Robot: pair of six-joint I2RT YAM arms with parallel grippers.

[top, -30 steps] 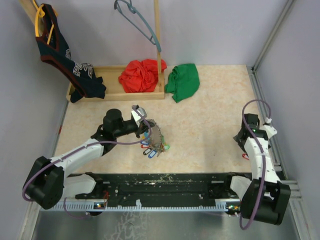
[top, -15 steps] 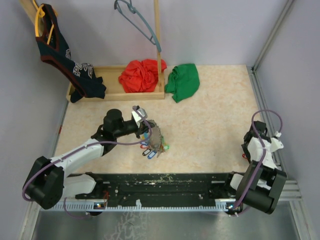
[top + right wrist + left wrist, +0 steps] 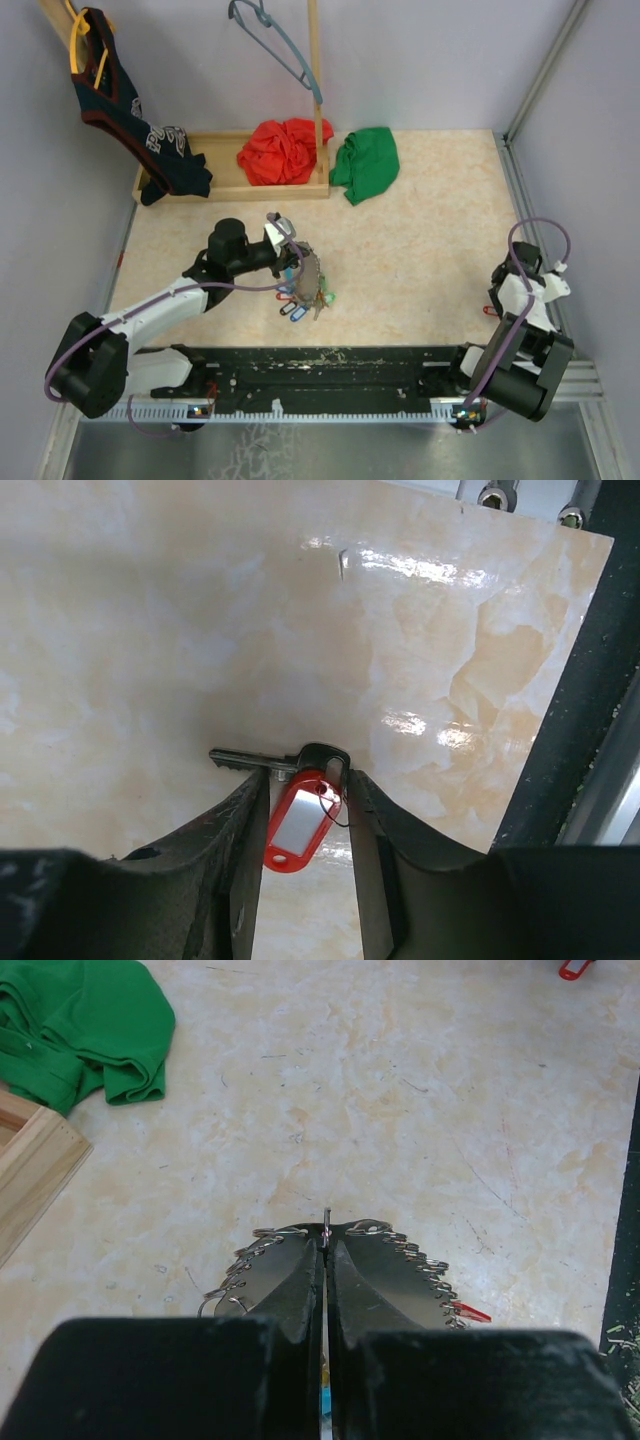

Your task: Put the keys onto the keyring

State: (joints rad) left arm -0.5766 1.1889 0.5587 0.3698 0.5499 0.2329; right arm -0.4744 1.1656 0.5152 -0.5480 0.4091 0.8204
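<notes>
My left gripper is shut on the keyring, a thin metal loop, and holds it well above the table. A bunch of keys with coloured tags hangs from it. In the left wrist view the ring's wire is pinched at my shut fingertips, with small split rings fanned out on both sides and a red tag at the right. My right gripper is open and low over the table, straddling one loose key with a red tag; this key lies near the right edge.
A wooden tray at the back holds a red cloth. A green cloth lies beside it, also in the left wrist view. A dark garment and a hanger hang behind. A black rail runs along the near edge.
My right arm has drawn back toward the near right corner and lowered its open gripper over the red-tagged key. My left gripper has stayed put with the ring; the bunch shifted slightly.
</notes>
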